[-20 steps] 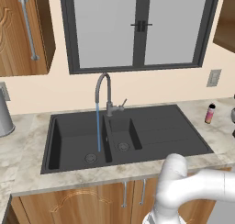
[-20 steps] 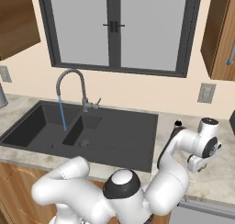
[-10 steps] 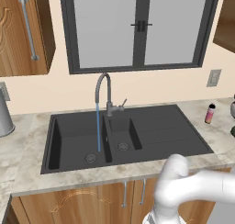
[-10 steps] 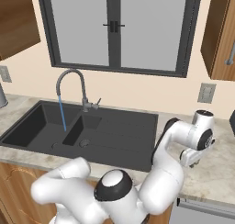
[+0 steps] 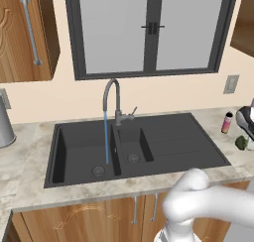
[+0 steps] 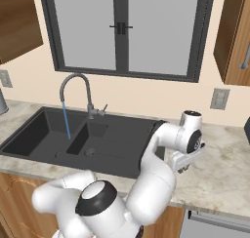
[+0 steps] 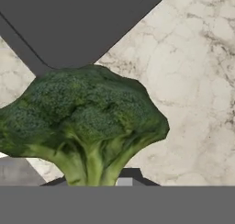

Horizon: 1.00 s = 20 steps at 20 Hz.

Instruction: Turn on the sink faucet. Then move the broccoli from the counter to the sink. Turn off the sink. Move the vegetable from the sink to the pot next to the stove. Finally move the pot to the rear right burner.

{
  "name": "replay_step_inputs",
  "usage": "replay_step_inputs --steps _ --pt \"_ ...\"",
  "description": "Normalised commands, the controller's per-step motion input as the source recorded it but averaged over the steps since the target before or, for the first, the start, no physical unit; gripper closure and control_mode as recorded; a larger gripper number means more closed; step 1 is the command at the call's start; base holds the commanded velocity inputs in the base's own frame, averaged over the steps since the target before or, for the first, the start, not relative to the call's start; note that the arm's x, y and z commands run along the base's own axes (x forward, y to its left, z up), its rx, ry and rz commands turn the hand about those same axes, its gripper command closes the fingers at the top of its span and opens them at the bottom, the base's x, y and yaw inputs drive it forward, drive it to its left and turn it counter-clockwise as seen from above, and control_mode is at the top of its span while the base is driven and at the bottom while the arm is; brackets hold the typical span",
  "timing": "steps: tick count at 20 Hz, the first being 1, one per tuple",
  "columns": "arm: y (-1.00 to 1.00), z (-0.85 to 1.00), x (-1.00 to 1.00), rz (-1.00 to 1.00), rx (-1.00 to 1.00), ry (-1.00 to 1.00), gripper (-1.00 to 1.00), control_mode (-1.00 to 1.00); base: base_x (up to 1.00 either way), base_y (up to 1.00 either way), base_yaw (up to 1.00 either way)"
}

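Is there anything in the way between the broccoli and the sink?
Nothing visible. The broccoli sits right at the gripper, over the counter beside the sink, with only bare stone between them.

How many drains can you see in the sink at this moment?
2. One sits in the large basin's floor, near where the water stream from the sink faucet lands; the other is in the small basin beside it. The arm hides part of the sink in the right base view.
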Motion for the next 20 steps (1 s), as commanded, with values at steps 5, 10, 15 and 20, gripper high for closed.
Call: replay_step_inputs --steps 5,10,15,20 --pt "0.88 0.36 -0.15 0.00 0.00 0.01 1.00 -1.00 0.00 0.00 0.00" --pt "0.87 0.49 -0.01 0.00 0.00 0.04 1.00 -1.00 0.00 0.00 0.00" --pt "0.90 0.41 0.00 0.00 0.00 0.06 1.00 -1.00 0.00 0.00 0.00" --pt "0.89 0.32 0.00 0.00 0.00 0.05 1.00 -1.00 0.00 0.00 0.00"
